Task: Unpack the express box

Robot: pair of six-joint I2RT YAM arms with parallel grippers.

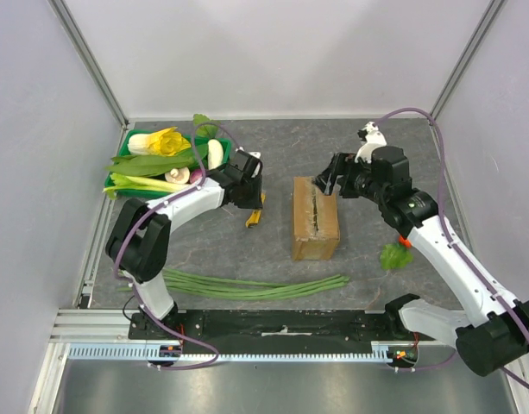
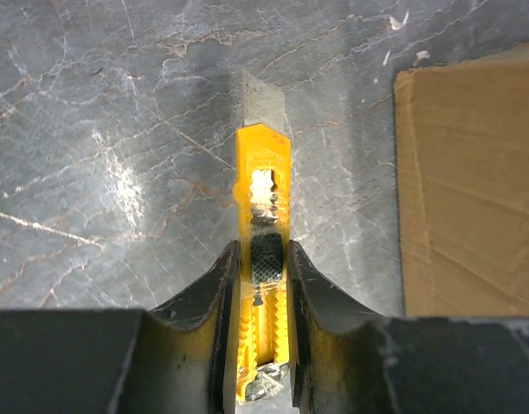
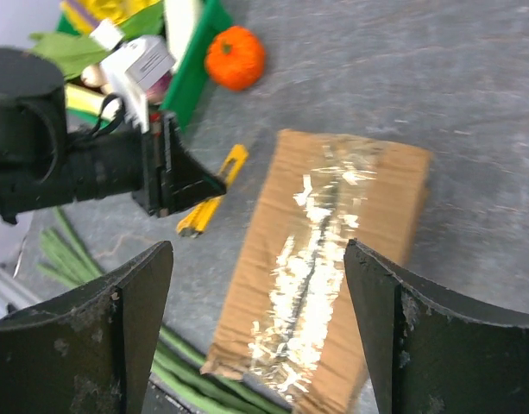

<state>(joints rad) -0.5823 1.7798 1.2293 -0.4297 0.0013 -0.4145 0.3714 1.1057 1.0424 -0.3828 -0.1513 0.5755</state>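
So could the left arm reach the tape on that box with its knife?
Probably yes. The left gripper holds the yellow knife beside the express box, with only bare table between. The right gripper hangs open over the taped seam and might crowd it.

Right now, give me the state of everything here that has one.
box: flaps down, taped seam looks slit.
knife: blade out, gripped.
left gripper: jaws shut on the knife.
right gripper: jaws open, over the box.
tray: full of vegetables.
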